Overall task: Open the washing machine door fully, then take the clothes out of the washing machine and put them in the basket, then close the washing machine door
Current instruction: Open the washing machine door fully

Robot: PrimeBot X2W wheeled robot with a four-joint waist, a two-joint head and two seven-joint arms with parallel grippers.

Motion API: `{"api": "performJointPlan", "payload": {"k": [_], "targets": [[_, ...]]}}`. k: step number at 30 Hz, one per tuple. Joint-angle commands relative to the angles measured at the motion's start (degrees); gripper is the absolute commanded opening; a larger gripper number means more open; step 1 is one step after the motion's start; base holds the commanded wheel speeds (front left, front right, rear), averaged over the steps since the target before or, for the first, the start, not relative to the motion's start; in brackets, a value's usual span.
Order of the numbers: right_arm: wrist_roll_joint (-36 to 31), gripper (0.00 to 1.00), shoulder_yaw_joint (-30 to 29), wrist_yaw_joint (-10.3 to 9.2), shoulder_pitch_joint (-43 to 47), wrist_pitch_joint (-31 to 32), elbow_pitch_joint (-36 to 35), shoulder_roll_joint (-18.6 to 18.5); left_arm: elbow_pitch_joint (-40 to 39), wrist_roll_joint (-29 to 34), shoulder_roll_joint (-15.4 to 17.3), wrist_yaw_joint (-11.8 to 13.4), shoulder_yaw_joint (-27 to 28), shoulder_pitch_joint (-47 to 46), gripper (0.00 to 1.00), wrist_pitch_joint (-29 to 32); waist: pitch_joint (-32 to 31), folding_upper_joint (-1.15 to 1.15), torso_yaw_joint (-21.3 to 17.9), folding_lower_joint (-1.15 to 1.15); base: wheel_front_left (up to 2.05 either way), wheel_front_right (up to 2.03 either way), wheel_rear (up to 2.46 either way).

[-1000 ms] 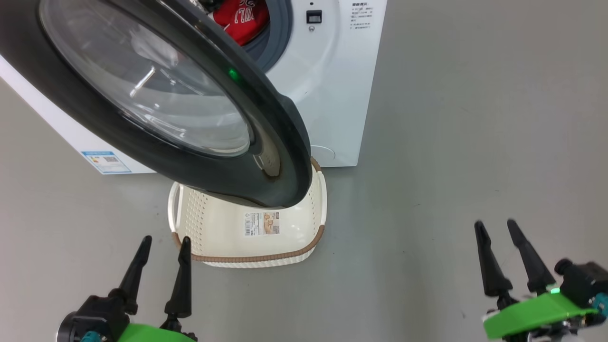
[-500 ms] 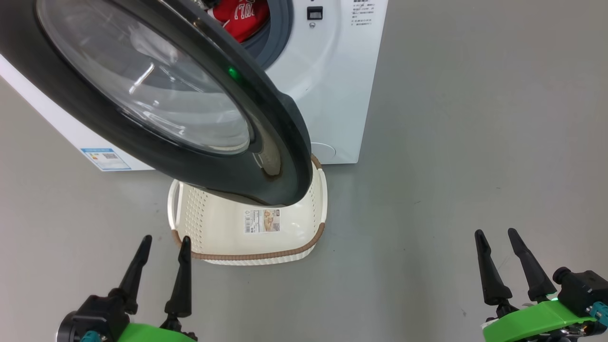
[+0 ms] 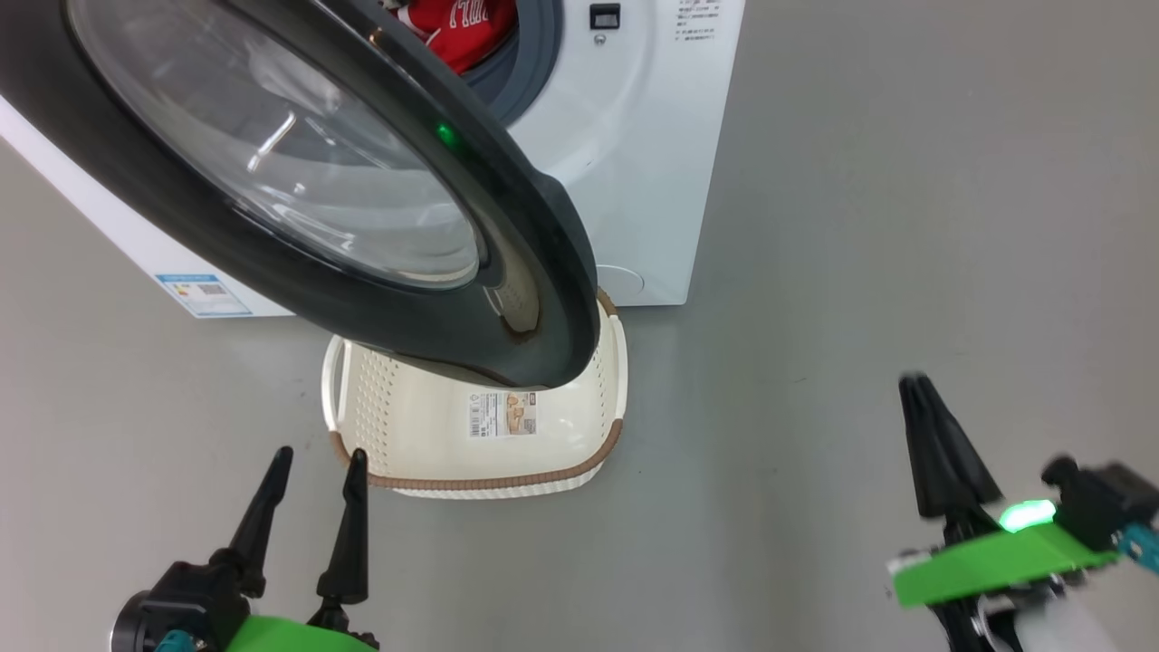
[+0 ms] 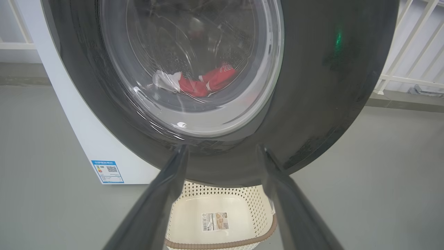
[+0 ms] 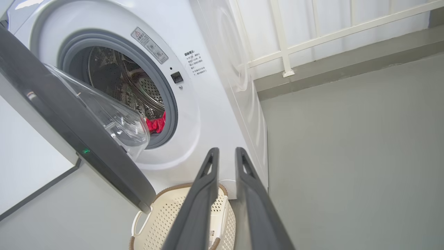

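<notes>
The large round door with the glossy black rim and bulging clear glass window (image 3: 299, 181) is swung partly outward from the big white front-loading washing machine (image 3: 634, 163), its lower edge hanging over the small cream-white perforated plastic basket with the brown woven-look rim (image 3: 489, 480). The basket is stood on the grey floor (image 3: 860, 226) just in front of the machine. The bright red garments with white lettering (image 3: 466, 27) are located inside the perforated steel drum (image 5: 138, 86), behind the grey rubber ring (image 3: 539, 45). The left gripper (image 3: 320, 453) is held low, beside the near left corner of the basket, its two dark fingers (image 3: 349, 534) spread apart. The right gripper (image 3: 914, 385) is held well to the right of the basket; its fingers are drawn close together, with only a narrow slit between them in the right wrist view
</notes>
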Motion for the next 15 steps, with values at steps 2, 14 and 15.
{"api": "performJointPlan", "payload": {"k": [2,14,15], "targets": [[2.56,0.00,3.35,0.43,-3.63,-0.37,-2.38,-1.10,-1.54,-0.07,0.88,-0.33,1.54,-1.11,1.00,-0.45,0.28,0.00,0.28,0.00,0.00,0.00,0.00],[21.62,0.00,20.24,0.43,-22.18,-0.37,-1.70,-8.36,-1.45,-1.26,0.88,-0.33,0.03,-2.06,1.00,-0.45,1.86,0.00,3.15,0.00,0.00,0.00,0.00],[22.53,0.00,21.27,0.43,-23.82,-0.37,-1.17,-9.21,-1.47,-1.41,0.88,-0.33,-0.17,-2.17,1.00,-0.45,2.11,0.00,3.49,0.00,0.00,0.00,0.00]]}}
